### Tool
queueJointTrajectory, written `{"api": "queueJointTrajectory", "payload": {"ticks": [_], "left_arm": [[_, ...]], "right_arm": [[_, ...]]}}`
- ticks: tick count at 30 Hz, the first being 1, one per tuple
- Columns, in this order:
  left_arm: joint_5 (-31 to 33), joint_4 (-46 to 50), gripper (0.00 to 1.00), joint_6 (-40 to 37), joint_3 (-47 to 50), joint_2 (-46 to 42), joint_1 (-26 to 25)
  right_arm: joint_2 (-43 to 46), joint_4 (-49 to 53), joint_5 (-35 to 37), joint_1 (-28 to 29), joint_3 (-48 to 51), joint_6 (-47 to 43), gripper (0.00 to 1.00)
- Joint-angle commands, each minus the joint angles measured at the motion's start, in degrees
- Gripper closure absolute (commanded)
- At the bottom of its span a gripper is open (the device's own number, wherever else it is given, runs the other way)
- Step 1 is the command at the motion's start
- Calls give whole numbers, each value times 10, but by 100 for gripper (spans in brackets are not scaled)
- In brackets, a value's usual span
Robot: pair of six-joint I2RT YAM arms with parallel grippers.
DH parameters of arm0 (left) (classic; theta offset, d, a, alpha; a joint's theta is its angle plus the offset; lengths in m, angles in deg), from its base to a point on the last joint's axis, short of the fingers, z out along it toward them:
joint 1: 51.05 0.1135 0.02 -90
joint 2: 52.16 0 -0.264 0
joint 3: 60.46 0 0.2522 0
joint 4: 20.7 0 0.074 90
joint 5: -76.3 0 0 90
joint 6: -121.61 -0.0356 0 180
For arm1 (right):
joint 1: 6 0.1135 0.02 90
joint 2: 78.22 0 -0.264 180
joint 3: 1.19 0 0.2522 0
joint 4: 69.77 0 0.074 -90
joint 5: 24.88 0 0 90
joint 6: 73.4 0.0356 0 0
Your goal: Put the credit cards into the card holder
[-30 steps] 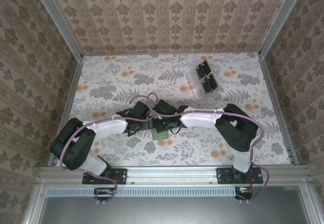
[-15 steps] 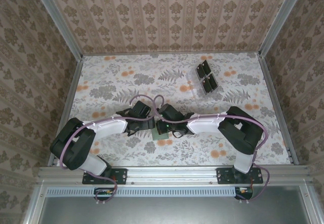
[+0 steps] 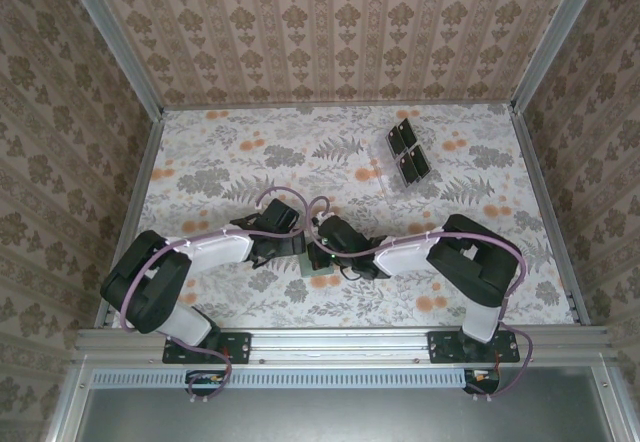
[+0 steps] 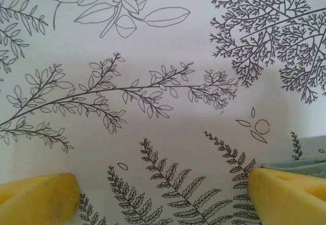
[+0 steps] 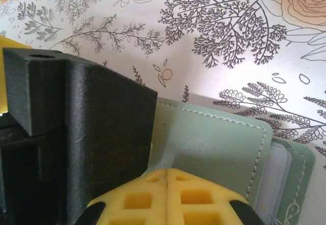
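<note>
The card holder (image 5: 219, 143) is a dull-green stitched case lying on the floral table near the front edge, seen from above as a small green rectangle (image 3: 322, 279). My right gripper (image 5: 168, 176) is shut, its yellow tips together and resting on the holder's upper flap. A pale layer (image 5: 277, 169) shows between the flaps at the right; I cannot tell whether it is one of the credit cards. My left gripper (image 4: 163, 197) is open just left of the holder, low over bare table. The holder's edge (image 4: 298, 163) lies against its right finger (image 4: 288, 194). The left gripper's black body (image 5: 76, 133) stands beside my right fingers.
A clear rack (image 3: 408, 152) with dark square panels stands at the back right of the table. Both forearms meet over the front middle, cables looping above them. Patterned walls enclose the table on three sides, and a metal rail (image 3: 330, 340) runs along the near edge.
My right arm has drawn in toward the near edge and its shut gripper has stayed on the card holder. The left arm has stayed put.
</note>
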Motion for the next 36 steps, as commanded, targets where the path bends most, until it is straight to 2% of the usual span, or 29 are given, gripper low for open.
{"api": "queueJointTrajectory", "payload": {"ticks": [1, 8, 19, 36], "left_arm": [[-103, -14, 0, 15, 52, 77, 6], [-104, -16, 0, 13, 50, 81, 5], [-110, -23, 0, 15, 51, 88, 4], [-116, -31, 0, 18, 54, 92, 3]], "right_arm": [[-88, 176, -18, 17, 52, 12, 100], [-36, 240, -31, 9, -23, -21, 100], [33, 236, -103, -28, -94, -17, 100], [72, 188, -137, -48, -72, 19, 100]]}}
